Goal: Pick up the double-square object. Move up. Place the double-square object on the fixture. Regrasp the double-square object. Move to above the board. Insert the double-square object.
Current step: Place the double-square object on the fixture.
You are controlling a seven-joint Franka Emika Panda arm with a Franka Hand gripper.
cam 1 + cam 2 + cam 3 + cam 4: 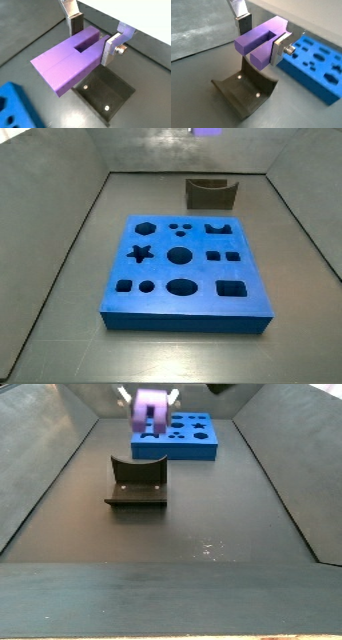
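My gripper (93,44) is shut on the double-square object (67,62), a light-purple stepped block with a slot in its top face. It holds the block in the air above the fixture (103,95). The silver finger with the bolt (112,49) presses on one side of the block; the other finger's dark pad (76,26) stands at the far side. Both also show in a wrist view, gripper (262,42) and block (254,42), over the dark fixture (244,90). In a side view the block (150,409) hangs high above the fixture (138,484). The blue board (181,268) lies flat on the floor.
The fixture (210,194) stands near the back wall beyond the board in a side view. The block barely shows at the picture's upper edge (205,131). Grey bin walls (80,218) rise on all sides. The board's edge (318,65) lies beside the fixture.
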